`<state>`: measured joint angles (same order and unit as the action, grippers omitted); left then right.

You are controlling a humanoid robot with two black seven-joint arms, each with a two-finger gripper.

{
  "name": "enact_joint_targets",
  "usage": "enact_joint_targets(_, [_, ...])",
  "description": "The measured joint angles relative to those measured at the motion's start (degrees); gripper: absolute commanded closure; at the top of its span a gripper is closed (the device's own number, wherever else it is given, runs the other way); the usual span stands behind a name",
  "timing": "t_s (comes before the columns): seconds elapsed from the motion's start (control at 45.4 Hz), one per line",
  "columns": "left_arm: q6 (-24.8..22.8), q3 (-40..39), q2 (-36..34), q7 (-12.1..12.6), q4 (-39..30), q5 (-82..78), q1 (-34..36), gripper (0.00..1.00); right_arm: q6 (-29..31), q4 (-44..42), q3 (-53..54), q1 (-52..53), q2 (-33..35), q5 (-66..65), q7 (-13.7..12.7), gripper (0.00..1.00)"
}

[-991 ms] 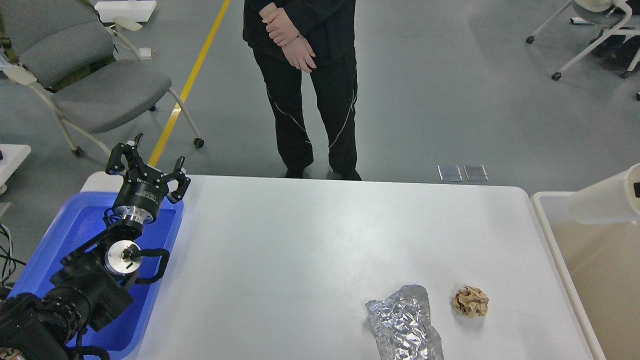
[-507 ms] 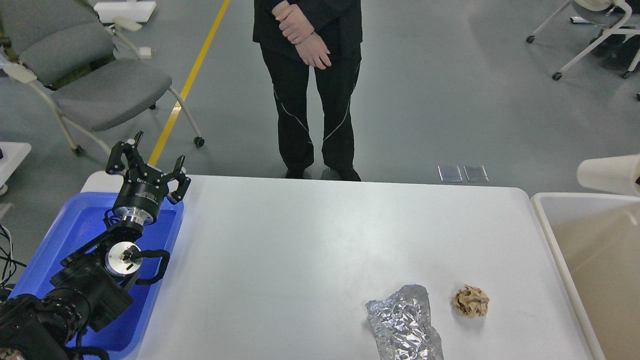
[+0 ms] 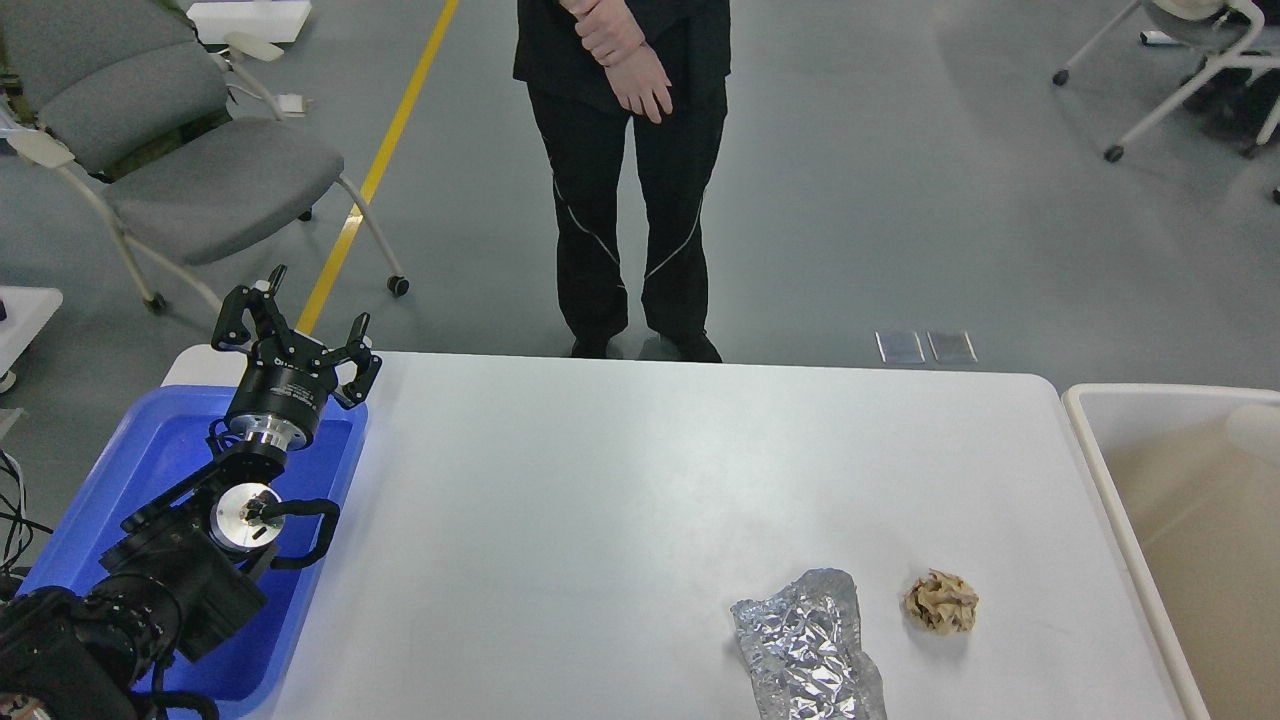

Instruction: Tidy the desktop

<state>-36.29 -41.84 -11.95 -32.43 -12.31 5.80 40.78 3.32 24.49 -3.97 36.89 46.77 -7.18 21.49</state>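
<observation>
The white desktop [image 3: 600,500] fills the middle of the head view. A crumpled sheet of silver foil [image 3: 810,650] lies near its front edge, right of centre. A small crumpled brown paper ball [image 3: 941,601] lies just right of the foil, apart from it. My left gripper [image 3: 305,310] is open and empty, held above the far right corner of the blue tray [image 3: 150,450], far from both pieces of litter. My right gripper is out of view.
A beige rimmed bin [image 3: 1090,440] stands at the table's right end, with a pale blurred shape [image 3: 1255,428] inside it. A person in black [image 3: 630,200] stands at the far table edge. A grey chair [image 3: 180,150] is at far left.
The pale cone-shaped object above the beige bin has gone from the right edge; only a faint blur shows inside the bin. The person shifted slightly right. My left arm has not moved.
</observation>
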Motion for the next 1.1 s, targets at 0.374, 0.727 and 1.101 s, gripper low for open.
enact_joint_targets(0.374, [0.0, 0.0, 0.0, 0.0, 0.0, 0.0, 0.0, 0.0, -2.28, -16.76, 4.67, -5.68, -15.29, 13.08, -7.8, 1.0])
enact_joint_targets(0.727, [0.0, 0.0, 0.0, -0.07, 0.0, 0.0, 0.0, 0.0, -6.26, -21.52, 8.99, -6.69, -20.08, 15.75, -9.79, 1.0])
enact_joint_targets(1.101, [0.0, -0.02, 0.0, -0.07, 0.0, 0.0, 0.0, 0.0, -8.27, -22.88, 10.51, -6.81, -20.96, 16.28, -10.09, 0.0])
